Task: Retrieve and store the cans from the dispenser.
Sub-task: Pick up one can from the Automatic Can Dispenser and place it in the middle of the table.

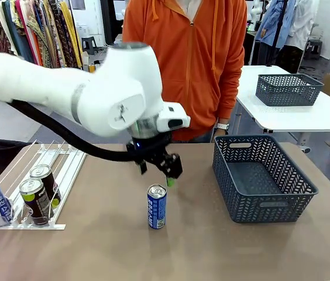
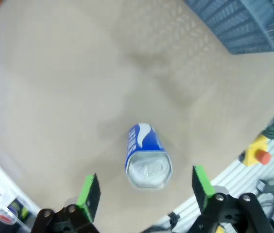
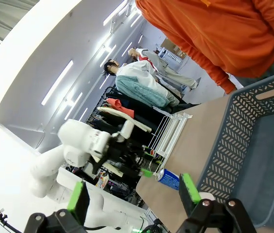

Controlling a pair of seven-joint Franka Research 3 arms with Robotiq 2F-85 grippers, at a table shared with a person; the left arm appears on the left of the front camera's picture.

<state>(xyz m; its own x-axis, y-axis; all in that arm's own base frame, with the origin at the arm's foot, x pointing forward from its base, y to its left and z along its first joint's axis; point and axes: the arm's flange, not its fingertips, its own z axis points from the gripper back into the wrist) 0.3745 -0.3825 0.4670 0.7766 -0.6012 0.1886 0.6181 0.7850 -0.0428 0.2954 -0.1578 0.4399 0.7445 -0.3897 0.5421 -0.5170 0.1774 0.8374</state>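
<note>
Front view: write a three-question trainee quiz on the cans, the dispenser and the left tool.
1. True or false: the blue can on the table stands upright.
2. How many cans sit in the dispenser?
3. The left tool is: A) shut on the blue can; B) open above the blue can; C) open over the dispenser.

Key: 1 true; 2 three; 3 B.

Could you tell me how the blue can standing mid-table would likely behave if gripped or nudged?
The blue can is tall and slim on a small base, so a side nudge would probably tip it. Once down, its round body would likely roll on the flat table.
</note>
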